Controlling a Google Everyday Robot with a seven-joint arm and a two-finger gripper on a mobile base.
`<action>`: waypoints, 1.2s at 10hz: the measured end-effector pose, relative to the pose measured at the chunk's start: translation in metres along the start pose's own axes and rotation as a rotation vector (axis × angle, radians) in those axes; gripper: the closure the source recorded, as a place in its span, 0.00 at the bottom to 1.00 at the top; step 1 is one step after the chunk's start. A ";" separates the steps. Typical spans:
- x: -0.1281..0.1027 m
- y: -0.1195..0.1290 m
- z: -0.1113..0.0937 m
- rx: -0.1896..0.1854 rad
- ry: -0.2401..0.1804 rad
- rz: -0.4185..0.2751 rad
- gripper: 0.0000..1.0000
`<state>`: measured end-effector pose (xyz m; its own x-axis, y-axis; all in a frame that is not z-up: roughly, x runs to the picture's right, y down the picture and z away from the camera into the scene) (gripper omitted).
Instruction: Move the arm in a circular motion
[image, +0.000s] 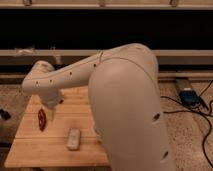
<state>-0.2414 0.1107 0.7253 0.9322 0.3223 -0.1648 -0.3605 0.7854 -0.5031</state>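
My arm is a very large glossy white tube with small dark screw holes. It fills the middle and right of the camera view and reaches left over a wooden table. Its bent end hangs above the table's left part. The gripper is a small yellowish tip below that bend, well above the tabletop, right of a red object.
A pale rectangular block lies on the table in front of the arm. A blue device with black cables lies on the speckled floor at right. A dark wall with shelf rails runs behind the table.
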 end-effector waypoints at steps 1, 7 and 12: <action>0.006 0.010 -0.004 -0.002 -0.003 -0.047 0.20; 0.114 -0.009 -0.019 -0.053 0.007 0.132 0.20; 0.221 -0.094 -0.017 -0.085 0.056 0.477 0.20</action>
<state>-0.0009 0.0992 0.7219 0.6649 0.6048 -0.4384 -0.7462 0.5102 -0.4277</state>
